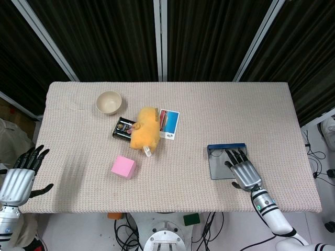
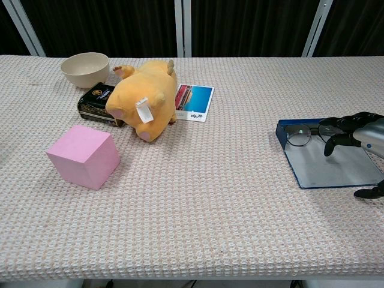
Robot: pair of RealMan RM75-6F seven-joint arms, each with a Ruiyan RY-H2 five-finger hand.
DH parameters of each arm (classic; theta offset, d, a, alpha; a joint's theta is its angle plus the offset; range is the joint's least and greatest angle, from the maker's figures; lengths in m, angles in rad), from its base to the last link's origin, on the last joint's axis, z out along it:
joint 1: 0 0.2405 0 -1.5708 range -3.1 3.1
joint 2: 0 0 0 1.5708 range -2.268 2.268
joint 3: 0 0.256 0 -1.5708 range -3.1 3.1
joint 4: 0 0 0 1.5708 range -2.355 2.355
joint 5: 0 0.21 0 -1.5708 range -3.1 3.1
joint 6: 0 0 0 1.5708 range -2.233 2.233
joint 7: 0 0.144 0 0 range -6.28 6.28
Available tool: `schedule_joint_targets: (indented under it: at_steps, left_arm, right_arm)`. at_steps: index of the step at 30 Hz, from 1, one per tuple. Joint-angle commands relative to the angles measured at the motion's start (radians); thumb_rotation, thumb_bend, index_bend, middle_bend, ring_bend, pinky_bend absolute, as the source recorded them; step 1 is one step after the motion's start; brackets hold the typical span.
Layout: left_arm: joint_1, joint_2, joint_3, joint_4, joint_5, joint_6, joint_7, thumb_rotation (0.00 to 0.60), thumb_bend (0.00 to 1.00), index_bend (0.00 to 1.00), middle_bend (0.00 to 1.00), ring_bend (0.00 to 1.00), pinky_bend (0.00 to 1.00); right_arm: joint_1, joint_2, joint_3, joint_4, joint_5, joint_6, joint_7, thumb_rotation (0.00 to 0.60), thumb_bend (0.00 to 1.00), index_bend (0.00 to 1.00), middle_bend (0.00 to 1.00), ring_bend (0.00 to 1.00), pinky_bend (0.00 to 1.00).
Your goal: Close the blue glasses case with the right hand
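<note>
The blue glasses case point(image 1: 226, 161) lay open on the table point(image 1: 172, 104), right side, near the front edge. Its lid was flat on the cloth, grey inside facing up, w/ the blue tray part at the far end. In chest view a pair of glasses point(image 2: 307, 132) sat in that tray point(image 2: 282, 129).

Right hand point(image 1: 245, 171) hovered over or rested on the near right part of the lid; contact couldn't be judged. Its fingers point(image 1: 236, 155) were stretched fwd and slightly apart, tips reaching toward the tray's edge. In chest view the fingertips point(image 2: 343, 123) curled down just beside the right lens, thumb off to the near side of the lid. It held nothing.

Left hand point(image 1: 20, 175) was off the table's left front corner, fingers spread apart, thumb out, nothing in it.

Rest of table, well apart from the case: pink cube point(image 1: 123, 167) toward front left; orange plush toy point(image 1: 145, 128) lying partly on a dark tin point(image 1: 121, 128); a picture card point(image 1: 169, 124) touching the plush's right side; cream bowl point(image 1: 109, 102) further back left.
</note>
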Motion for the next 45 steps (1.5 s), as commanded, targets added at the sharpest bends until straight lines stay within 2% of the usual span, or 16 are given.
schedule_joint_targets:
  at_steps: [1, 6, 10, 23, 33, 45]
  left_arm:
    - [0.0, 0.0, 0.0, 0.0, 0.0, 0.0, 0.001, 0.581, 0.09, 0.09, 0.01, 0.01, 0.14]
    - [0.0, 0.0, 0.001, 0.0, 0.001, 0.001, 0.001, 0.579, 0.09, 0.09, 0.01, 0.01, 0.14]
    - [0.001, 0.001, 0.0, 0.0, 0.001, 0.002, 0.0, 0.581, 0.09, 0.09, 0.01, 0.01, 0.14]
    - [0.002, 0.004, -0.001, 0.002, -0.005, 0.001, -0.003, 0.581, 0.09, 0.09, 0.01, 0.01, 0.13]
    - [0.002, 0.003, -0.002, 0.006, -0.012, -0.006, -0.011, 0.579, 0.09, 0.09, 0.01, 0.01, 0.13]
    - [0.001, 0.001, -0.001, 0.012, -0.019, -0.015, -0.018, 0.58, 0.09, 0.09, 0.01, 0.01, 0.13]
  right_arm:
    - [0.0, -0.003, -0.002, 0.004, -0.002, 0.001, 0.003, 0.6, 0.36, 0.33, 0.0, 0.0, 0.0]
    - [0.002, -0.01, -0.005, 0.011, 0.0, -0.001, 0.004, 0.6, 0.37, 0.34, 0.0, 0.0, 0.0]
    - [0.006, -0.017, -0.005, 0.02, 0.006, -0.009, 0.004, 0.6, 0.44, 0.34, 0.0, 0.0, 0.0]
    - [0.026, -0.038, -0.002, 0.037, 0.032, -0.038, -0.009, 0.6, 0.49, 0.38, 0.0, 0.0, 0.0]
    - [0.044, -0.033, 0.004, 0.033, 0.054, -0.061, -0.007, 0.6, 0.76, 0.43, 0.0, 0.0, 0.0]
    - [0.06, 0.012, 0.016, -0.023, 0.065, -0.048, -0.024, 0.6, 0.82, 0.45, 0.0, 0.0, 0.0]
